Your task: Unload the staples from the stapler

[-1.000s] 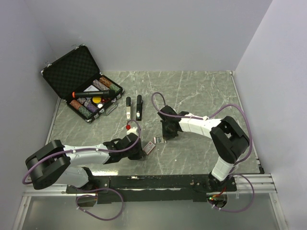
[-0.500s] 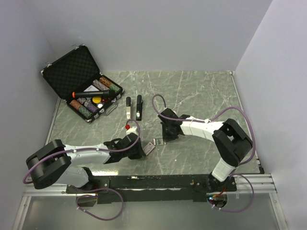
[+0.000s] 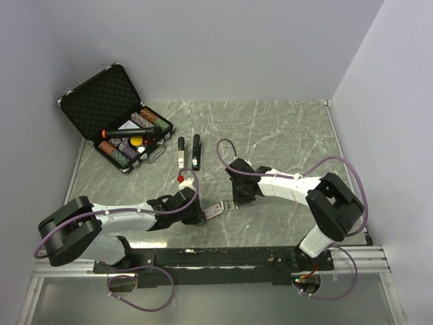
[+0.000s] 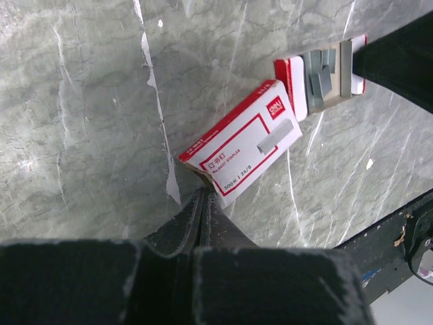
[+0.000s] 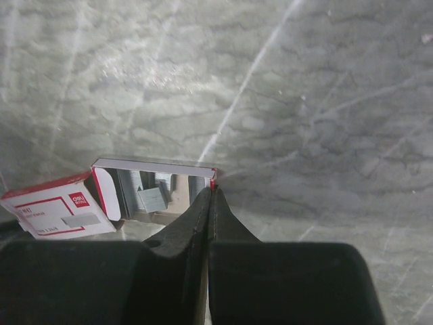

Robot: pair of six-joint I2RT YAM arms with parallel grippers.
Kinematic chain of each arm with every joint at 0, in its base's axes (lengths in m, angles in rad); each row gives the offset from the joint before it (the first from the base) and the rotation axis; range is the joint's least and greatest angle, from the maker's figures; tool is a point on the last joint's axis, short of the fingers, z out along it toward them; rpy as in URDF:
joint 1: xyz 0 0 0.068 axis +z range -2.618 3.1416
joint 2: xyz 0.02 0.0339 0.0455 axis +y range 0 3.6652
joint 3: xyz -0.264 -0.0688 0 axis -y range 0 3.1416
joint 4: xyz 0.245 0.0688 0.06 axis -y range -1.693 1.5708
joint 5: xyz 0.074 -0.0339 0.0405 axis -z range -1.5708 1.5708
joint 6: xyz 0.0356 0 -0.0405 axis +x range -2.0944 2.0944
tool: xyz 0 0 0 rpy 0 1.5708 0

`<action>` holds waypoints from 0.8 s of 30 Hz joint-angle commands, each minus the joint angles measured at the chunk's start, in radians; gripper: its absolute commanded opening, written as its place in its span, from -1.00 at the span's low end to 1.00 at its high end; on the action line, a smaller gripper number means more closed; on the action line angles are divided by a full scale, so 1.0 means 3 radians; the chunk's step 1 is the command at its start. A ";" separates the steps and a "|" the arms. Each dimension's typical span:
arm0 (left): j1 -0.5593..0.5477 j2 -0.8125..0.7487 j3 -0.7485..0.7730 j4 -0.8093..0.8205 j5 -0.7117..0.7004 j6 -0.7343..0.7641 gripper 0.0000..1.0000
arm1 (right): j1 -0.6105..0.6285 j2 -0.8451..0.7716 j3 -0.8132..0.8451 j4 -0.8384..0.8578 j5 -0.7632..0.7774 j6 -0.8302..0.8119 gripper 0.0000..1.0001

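Observation:
The black stapler (image 3: 196,152) lies at mid-table, away from both grippers. A white-and-red staple box sleeve (image 4: 240,152) lies on the marble, and its inner tray (image 4: 325,74) with grey staple strips is slid partly out. My left gripper (image 4: 203,196) is shut on the sleeve's near corner. My right gripper (image 5: 212,193) is shut on the end wall of the tray (image 5: 155,193). The sleeve (image 5: 57,206) shows at the left of the right wrist view. In the top view the box (image 3: 215,210) lies between the left gripper (image 3: 201,215) and the right gripper (image 3: 235,202).
An open black case (image 3: 115,118) holding poker chips and small items stands at the back left. A slim black-and-white piece (image 3: 180,153) lies beside the stapler. A small red knob on my left wrist shows just in front of it. The table's near edge rail (image 3: 223,256) runs in front of the box.
My right gripper has shifted slightly right and nearer with the tray end, and the box has turned a little. The left gripper stays on the sleeve.

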 commanded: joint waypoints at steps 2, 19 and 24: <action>-0.0004 0.0090 -0.0079 -0.0307 -0.0180 0.0134 -0.99 | 0.0043 -0.0204 -0.0104 -0.0186 0.0122 0.0028 -1.00; -0.0004 0.0084 -0.0064 -0.0302 -0.0170 0.0165 -0.99 | 0.0125 -0.0409 -0.0283 -0.0253 0.0183 0.0125 -1.00; -0.0004 0.0140 -0.0043 -0.0220 -0.0063 0.0185 -0.99 | 0.0176 -0.0408 -0.0273 -0.0284 0.0204 0.0156 -1.00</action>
